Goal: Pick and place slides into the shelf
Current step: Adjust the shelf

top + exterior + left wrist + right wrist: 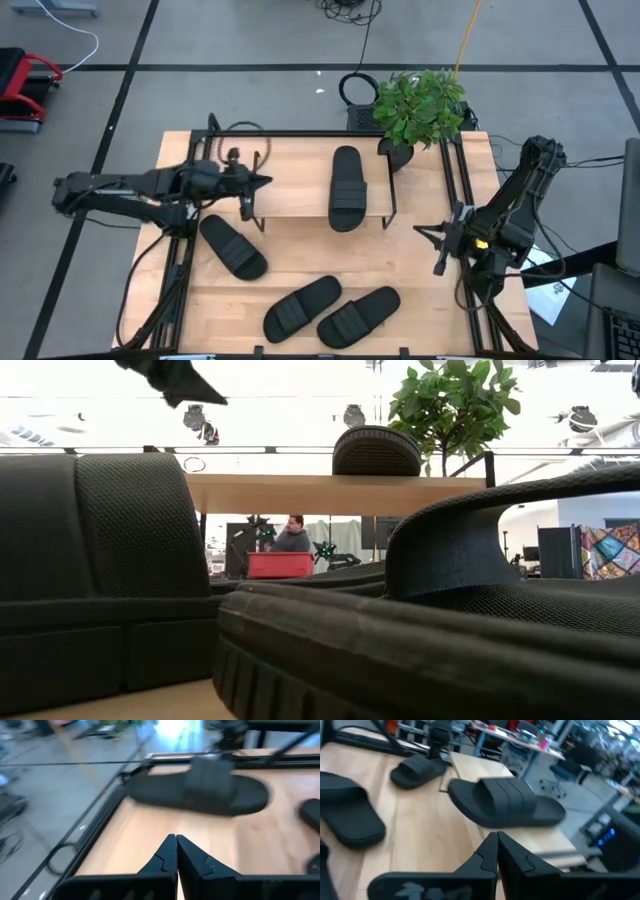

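- One slide (346,187) already lies on the shelf (300,175), on the right half of its plank top; the left half is bare, so by my reckoning the task is about a quarter done.
- Three slides are left on the surface (420,270) in front of the shelf: one (232,245) near the left front leg, and a pair (301,306) (358,314) lying side by side close to the front edge.
- The shelved slide's long axis runs front to back; which end is the toe is hard to tell from above.
- The lone slide lies diagonally, and the pair slants the opposite way.
- The left pincer (262,181) hovers at the shelf's left end, fingers together and holding nothing.
- The right pincer (422,232) waits by the surface's right edge, likewise closed and empty.
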